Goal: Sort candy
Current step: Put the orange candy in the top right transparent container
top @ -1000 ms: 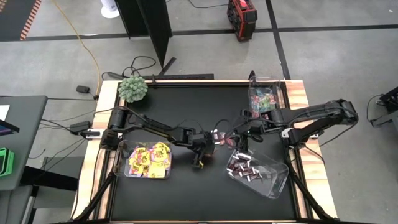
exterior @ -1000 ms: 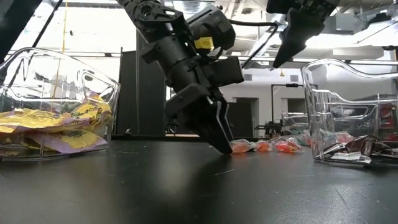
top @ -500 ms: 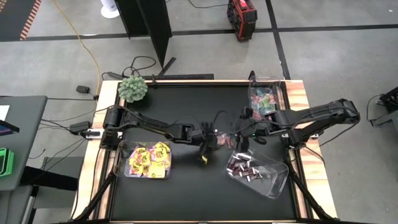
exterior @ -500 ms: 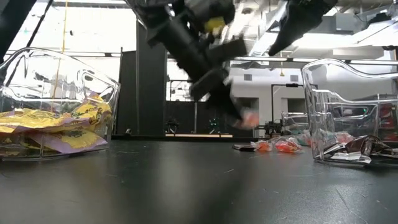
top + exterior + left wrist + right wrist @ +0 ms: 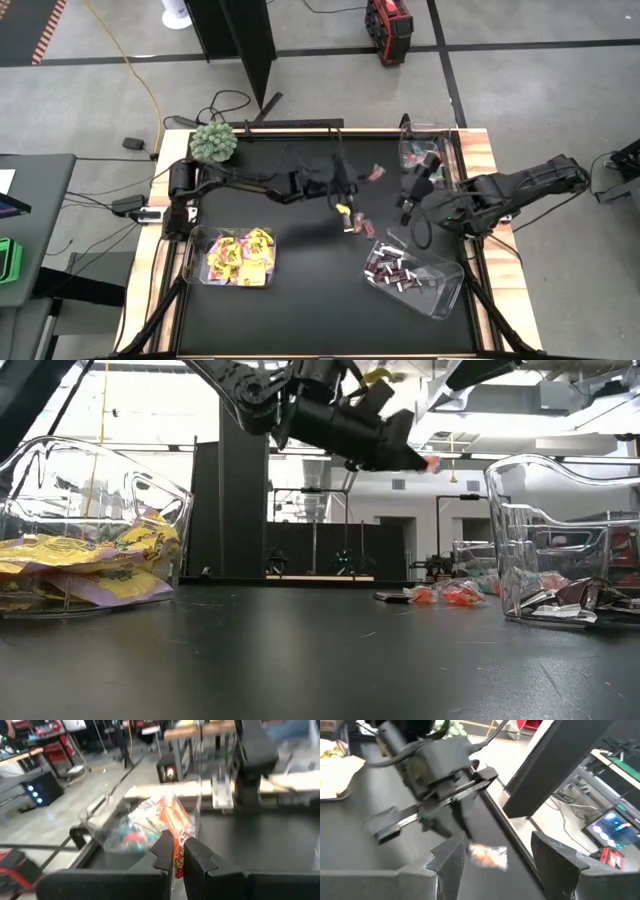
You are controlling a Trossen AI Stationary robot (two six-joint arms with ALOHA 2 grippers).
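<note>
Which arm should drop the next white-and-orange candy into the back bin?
Left: its end effector already grips a white-and-orange candy, raised near the back bin. The right end effector is open, empty.

Matte black surface (image 5: 300,290) edged in pale wood. Yellow packets (image 5: 240,257) with magenta print heaped in a clear bin (image 5: 196,262); dark brown mini bars (image 5: 390,270) with pale markings in another clear bin (image 5: 445,290); teal-and-pink wrappers (image 5: 425,160) in a third (image 5: 408,130). White-and-orange wrapper (image 5: 165,820) with red print pinched in the black left tool (image 5: 175,851). Black right tool (image 5: 497,857), likewise dark. Fuzzy green ball plant (image 5: 213,142) at one corner. Grey floor (image 5: 540,90) striped with black tape.
</note>
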